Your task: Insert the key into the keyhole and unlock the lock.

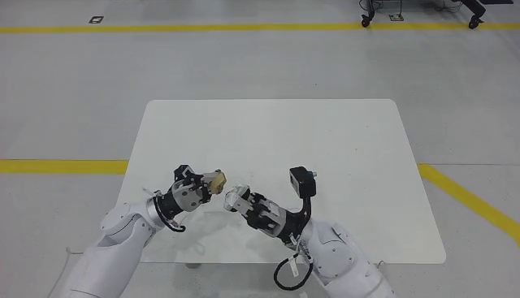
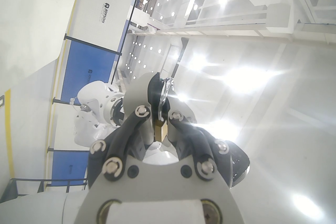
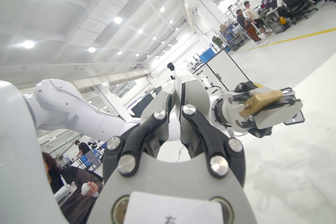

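The lock (image 3: 262, 103), a small brass block with a bit of silver metal at the end nearer the fingertips, is clamped between the fingers of the left end effector (image 1: 210, 184) and held in the air above the near part of the surface (image 1: 341, 136). Its long axis runs roughly along those fingers, slightly tilted. I cannot tell which face carries the keyhole. The right end effector (image 3: 175, 95) sits just beside it, tip facing tip, near but not touching. Its fingers are drawn tight together, and I cannot tell whether a key is pinched between them. Seen from the right wrist, the lock lies off to one side of the line those fingers point along. The coming move therefore probably calls for swinging the right tip round until it lines up with the lock's long axis at the keyhole end.
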{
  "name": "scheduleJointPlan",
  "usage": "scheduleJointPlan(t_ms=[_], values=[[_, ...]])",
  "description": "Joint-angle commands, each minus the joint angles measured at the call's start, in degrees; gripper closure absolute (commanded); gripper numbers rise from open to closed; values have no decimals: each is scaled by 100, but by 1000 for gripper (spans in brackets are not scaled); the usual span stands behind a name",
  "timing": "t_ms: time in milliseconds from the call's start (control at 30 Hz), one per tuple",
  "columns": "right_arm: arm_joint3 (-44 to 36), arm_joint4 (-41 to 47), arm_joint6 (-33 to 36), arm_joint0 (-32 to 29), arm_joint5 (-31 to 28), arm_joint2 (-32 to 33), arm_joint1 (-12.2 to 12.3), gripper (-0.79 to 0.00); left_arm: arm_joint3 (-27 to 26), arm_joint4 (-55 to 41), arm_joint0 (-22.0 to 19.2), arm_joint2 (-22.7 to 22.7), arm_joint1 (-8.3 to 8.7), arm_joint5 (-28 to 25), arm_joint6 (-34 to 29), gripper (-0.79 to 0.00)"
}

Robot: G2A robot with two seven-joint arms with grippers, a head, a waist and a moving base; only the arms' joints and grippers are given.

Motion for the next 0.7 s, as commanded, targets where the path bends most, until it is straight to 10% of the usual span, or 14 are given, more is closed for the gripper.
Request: scheduleJointPlan(t_ms=[0,267,567,667], values=[[12,-19,-2,11,16,-7,-2,-785,-2,1,1,1,0,-13,2,0],[12,-52,6,9,55,-3,-1,-785,-68,218,54,-12,-1,-179,308,0],[-1314,-4387,-422,-698,2833,25,32,-446,-940,1832,513,-103,6,-1147,2058,0],[-1473,-4593,-190,-759,3258,-28,24,-505,-1121,2064,653,-133,5,-1251,2293,0]])
